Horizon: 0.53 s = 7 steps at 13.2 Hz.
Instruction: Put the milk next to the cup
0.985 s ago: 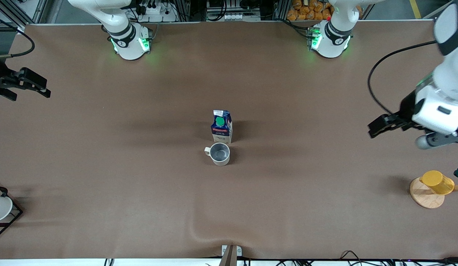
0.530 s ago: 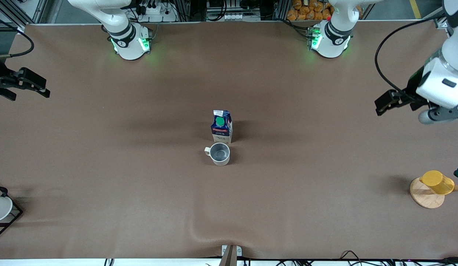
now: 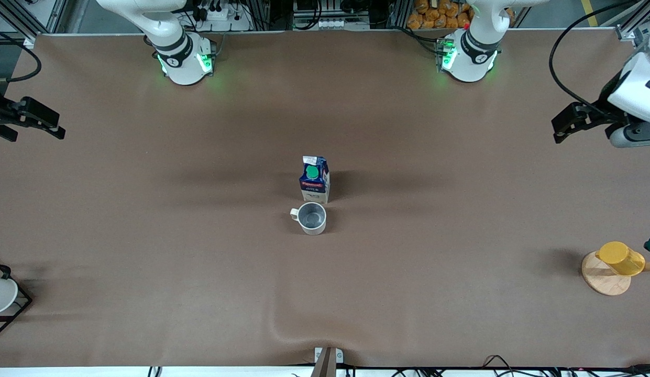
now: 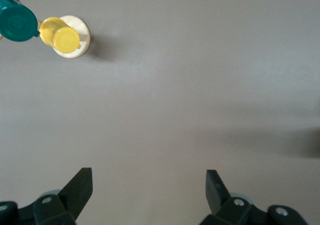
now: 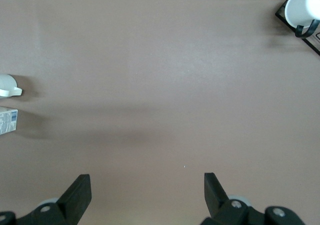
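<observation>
Mid-bench, milk (image 3: pixel 315 179) upright just beside cup (image 3: pixel 311 218), looks done. Left pincer (image 3: pixel 565 124) and right pincer (image 3: pixel 26 119) both apart, empty, at bench ends; best kept clear.

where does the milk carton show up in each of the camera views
Front view: the milk stands upright mid-table, just farther from the camera than the cup.
Left wrist view: not in it.
Right wrist view: the milk is cut off at the picture's edge, beside the cup.
Shared landmark: the cup.
</observation>
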Each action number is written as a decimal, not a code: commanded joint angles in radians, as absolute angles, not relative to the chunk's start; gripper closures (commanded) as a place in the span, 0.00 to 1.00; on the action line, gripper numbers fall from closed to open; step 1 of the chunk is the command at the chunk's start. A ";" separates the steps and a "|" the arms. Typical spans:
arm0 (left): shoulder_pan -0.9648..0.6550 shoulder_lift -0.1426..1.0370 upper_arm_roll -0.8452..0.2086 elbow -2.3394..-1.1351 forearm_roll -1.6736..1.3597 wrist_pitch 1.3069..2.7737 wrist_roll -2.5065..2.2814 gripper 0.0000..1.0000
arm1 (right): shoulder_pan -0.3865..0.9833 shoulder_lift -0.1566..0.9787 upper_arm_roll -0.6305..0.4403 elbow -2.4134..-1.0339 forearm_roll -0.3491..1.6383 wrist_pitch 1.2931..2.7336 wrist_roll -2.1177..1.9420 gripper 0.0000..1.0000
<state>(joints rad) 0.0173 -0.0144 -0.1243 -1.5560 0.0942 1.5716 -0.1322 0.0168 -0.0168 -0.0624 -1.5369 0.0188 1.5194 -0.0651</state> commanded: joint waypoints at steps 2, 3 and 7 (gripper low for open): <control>0.006 -0.029 -0.087 -1.582 0.086 1.598 -0.055 0.00 | 0.000 -0.026 -0.048 -1.528 0.018 1.503 -0.037 0.00; 0.006 -0.028 -0.087 -1.578 0.086 1.598 -0.061 0.00 | 0.000 -0.026 -0.048 -1.528 0.018 1.505 -0.037 0.00; 0.008 -0.028 -0.087 -1.577 0.086 1.598 -0.069 0.00 | 0.000 -0.026 -0.048 -1.528 0.018 1.503 -0.037 0.00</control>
<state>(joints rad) 0.0152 -0.0140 -0.0955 -1.5645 0.0942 1.5869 -0.0754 0.0168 -0.0168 -0.0620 -1.5351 0.0188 1.5179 -0.0500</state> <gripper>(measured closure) 0.000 0.000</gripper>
